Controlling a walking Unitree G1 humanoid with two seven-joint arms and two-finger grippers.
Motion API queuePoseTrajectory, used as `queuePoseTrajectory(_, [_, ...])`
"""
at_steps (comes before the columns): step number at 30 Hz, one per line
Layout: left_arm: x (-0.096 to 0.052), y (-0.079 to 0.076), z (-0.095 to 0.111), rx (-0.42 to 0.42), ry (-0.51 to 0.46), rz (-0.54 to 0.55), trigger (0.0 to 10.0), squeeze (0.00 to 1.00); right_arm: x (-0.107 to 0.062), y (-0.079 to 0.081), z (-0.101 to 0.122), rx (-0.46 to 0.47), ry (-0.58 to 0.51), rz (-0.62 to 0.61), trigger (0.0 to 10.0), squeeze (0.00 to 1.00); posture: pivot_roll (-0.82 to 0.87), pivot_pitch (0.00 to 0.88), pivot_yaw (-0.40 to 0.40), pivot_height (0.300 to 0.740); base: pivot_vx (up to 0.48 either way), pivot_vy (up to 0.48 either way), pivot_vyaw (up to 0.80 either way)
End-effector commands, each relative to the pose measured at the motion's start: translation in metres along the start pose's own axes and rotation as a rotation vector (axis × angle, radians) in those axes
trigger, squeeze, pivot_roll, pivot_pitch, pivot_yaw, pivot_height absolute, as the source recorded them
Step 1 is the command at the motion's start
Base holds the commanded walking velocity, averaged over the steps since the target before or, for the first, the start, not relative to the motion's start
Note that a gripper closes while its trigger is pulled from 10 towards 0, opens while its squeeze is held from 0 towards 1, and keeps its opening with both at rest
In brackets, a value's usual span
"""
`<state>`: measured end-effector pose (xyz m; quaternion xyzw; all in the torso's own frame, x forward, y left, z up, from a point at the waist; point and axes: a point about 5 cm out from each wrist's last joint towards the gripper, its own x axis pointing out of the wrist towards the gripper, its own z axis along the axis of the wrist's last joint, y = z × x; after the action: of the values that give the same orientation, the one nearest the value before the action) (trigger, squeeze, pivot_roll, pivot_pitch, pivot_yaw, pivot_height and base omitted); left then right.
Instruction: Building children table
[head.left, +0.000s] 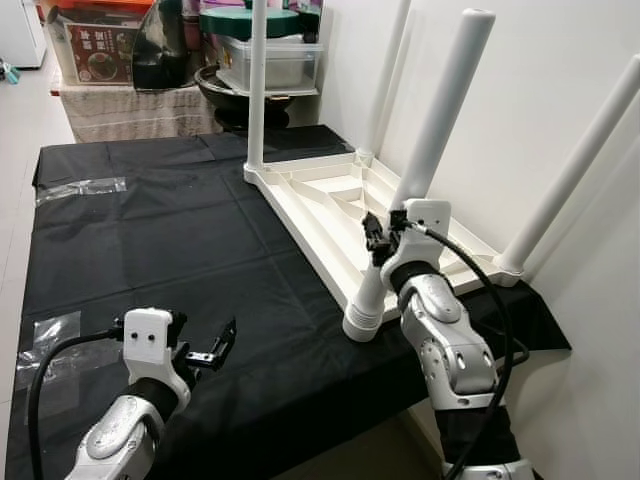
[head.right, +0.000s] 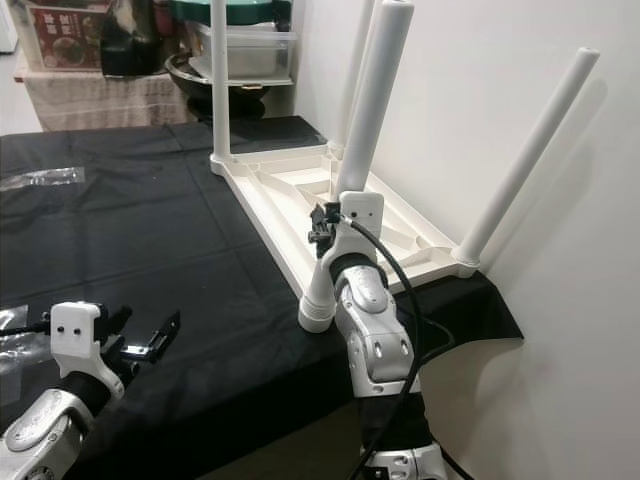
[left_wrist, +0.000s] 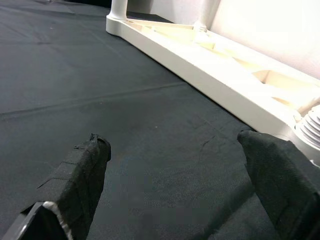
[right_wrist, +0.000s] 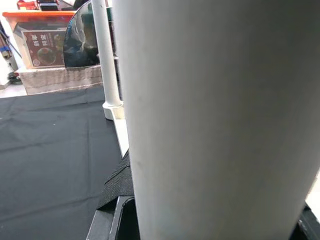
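I see a plain white wall (head.left: 560, 90) filling the right of the frame. A black cloth (head.left: 150, 240) covers the work surface across the middle. At upper left, pale tiled floor (head.left: 20, 120) and stacked clear plastic storage boxes (head.left: 270, 60) sit under even indoor light.

Legible text: none confirmed. A red-brown box (head.left: 98, 50) among the stored goods beyond the far end of the black-covered tabletop (head.left: 150, 230) carries a line of pale characters above a round picture. The same box shows in the right wrist view. The characters are too small and blurred to make out. No other lettering, brand, number or sign can be read.
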<state>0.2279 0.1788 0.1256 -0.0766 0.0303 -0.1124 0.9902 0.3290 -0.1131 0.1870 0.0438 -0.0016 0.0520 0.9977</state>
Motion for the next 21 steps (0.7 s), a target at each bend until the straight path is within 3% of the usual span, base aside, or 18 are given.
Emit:
queuePoseTrajectory(1, [0.0007, -0.0020, -0.0032, -0.001, 0.006, -0.007, 10.0, 0.00, -0.0061, -0.0073, -0.0518, 0.020, 0.266, -0.021, 10.0, 0.00, 0.09, 0.000, -0.116, 0.740, 0.000, 0.000, 0.00])
queuePoseTrajectory(21, [-0.0003, -0.0019, -0.0050, -0.005, 0.008, -0.006, 10.0, 0.00, -0.0055, -0.0072, -0.0462, 0.053, 0.261, -0.022, 10.0, 0.00, 0.06, 0.000, -0.111, 0.740, 0.000, 0.000, 0.00])
